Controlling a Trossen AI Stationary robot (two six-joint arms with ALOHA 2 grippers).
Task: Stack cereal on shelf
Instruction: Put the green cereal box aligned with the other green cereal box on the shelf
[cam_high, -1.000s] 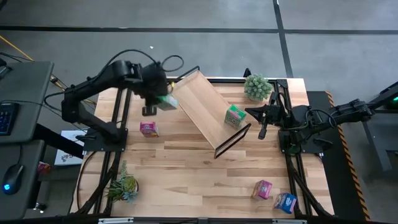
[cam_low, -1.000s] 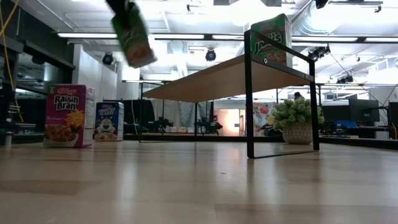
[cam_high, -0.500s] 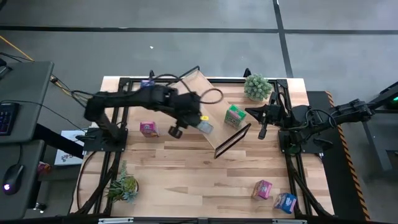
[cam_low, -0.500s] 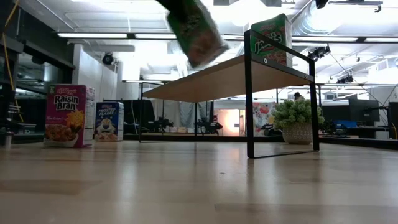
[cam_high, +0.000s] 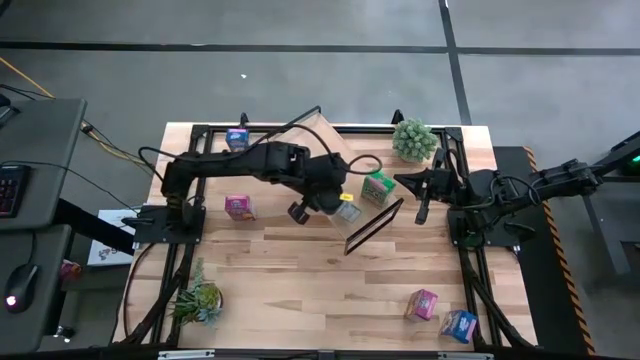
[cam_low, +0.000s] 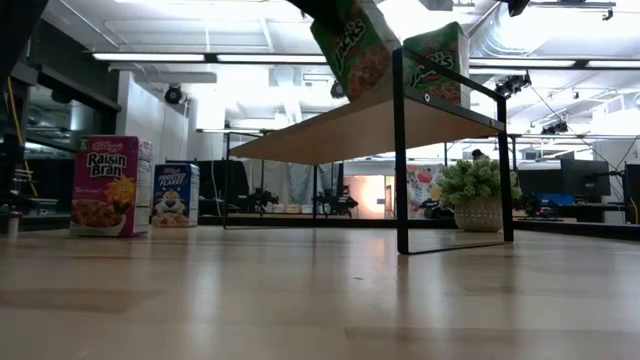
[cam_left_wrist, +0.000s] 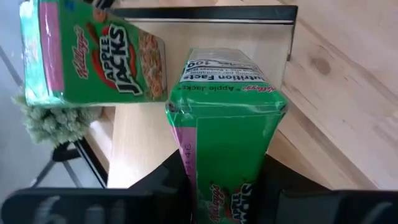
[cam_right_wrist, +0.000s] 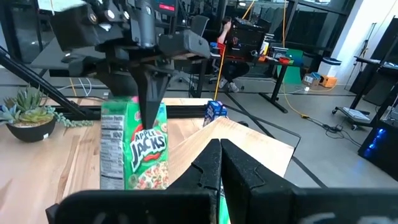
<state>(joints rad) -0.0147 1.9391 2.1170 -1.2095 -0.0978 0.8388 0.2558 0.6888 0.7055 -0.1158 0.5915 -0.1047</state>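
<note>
Left gripper (cam_left_wrist: 221, 186) clamps green cereal box (cam_left_wrist: 224, 124) above shelf (cam_high: 318, 140); second box (cam_left_wrist: 93, 56) just ahead risks being toppled.

Shelf (cam_high: 330, 165) end blocked by standing green carton (cam_high: 377, 186), bare board behind

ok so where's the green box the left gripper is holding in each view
High view: held box at mid-table, in the left gripper, over the shelf.
Low view: top centre, tilted, above the shelf.
Left wrist view: centre, end-on, shelf beyond.
Right wrist view: left of centre, hanging from the left gripper.
Shared landmark: the shelf.
</note>
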